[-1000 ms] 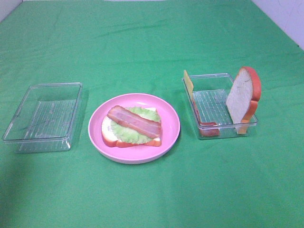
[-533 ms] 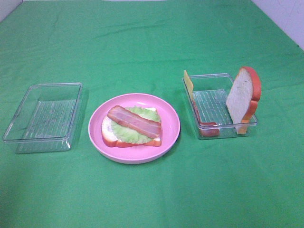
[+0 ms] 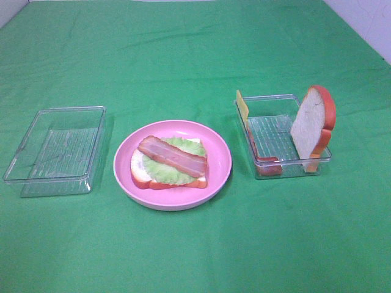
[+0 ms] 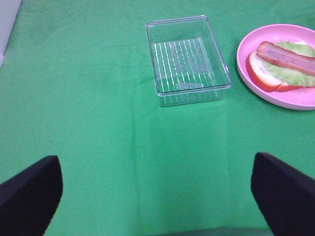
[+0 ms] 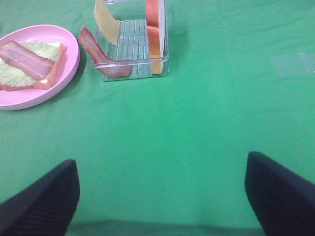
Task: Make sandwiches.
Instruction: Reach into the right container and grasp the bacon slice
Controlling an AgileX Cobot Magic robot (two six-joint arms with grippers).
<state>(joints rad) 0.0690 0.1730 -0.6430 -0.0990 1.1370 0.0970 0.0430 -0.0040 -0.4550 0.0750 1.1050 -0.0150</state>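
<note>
1. My left pincer (image 4: pixel 157 196) hangs released, jaws wide, grasping nothing, near the left tray (image 4: pixel 216 59).
2. My right pincer (image 5: pixel 157 196) is likewise released.
3. On the pink plate (image 3: pixel 217 177) a bread slice (image 3: pixel 139 174) carries lettuce (image 3: pixel 160 170), then a bacon strip (image 3: pixel 172 156).
4. The right tray (image 3: pixel 272 97) holds an upright second bread slice (image 3: pixel 313 125), a cheese slice (image 3: pixel 242 105) and a second bacon strip (image 5: pixel 101 59) along its plate-side wall.

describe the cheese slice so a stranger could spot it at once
On the green cloth, find the clear tray right of the pink plate in the high view. At the far end of its plate-side wall stands the cheese slice, on edge. It is thin and pale yellow, unlike the red bacon strip nearer along that wall and the thick white bread slice opposite.
</note>
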